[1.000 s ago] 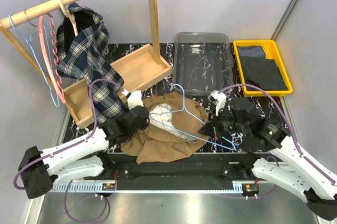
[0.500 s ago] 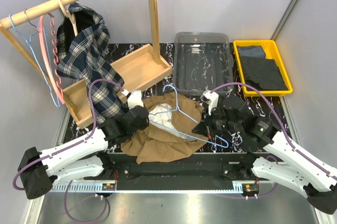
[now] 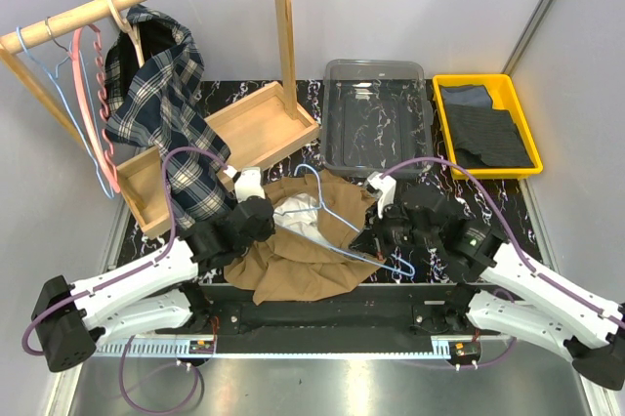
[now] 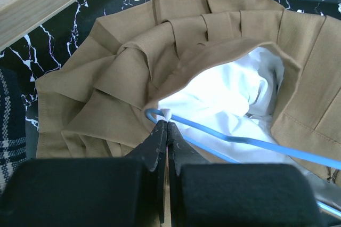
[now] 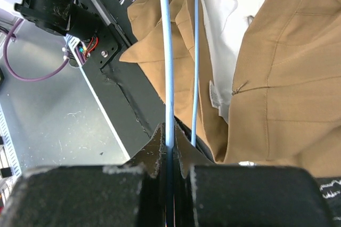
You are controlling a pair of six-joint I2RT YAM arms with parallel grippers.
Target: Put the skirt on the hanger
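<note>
Both my jaws are closed. My left gripper [image 4: 166,129] pinches the waist edge of the tan skirt [image 4: 106,104], and my right gripper [image 5: 169,134] is clamped on the light-blue wire hanger [image 5: 164,51]. The skirt lies crumpled on the black marble table [image 3: 311,94] between my arms, with one hanger shoulder poked into its open waist over the white lining [image 4: 229,94].

The thin wire could twist in my right pinch, or snag the lining. My left hold is a sliver of cloth and may slip. I can't tell whether it grips lining, tan cloth or both.
</note>
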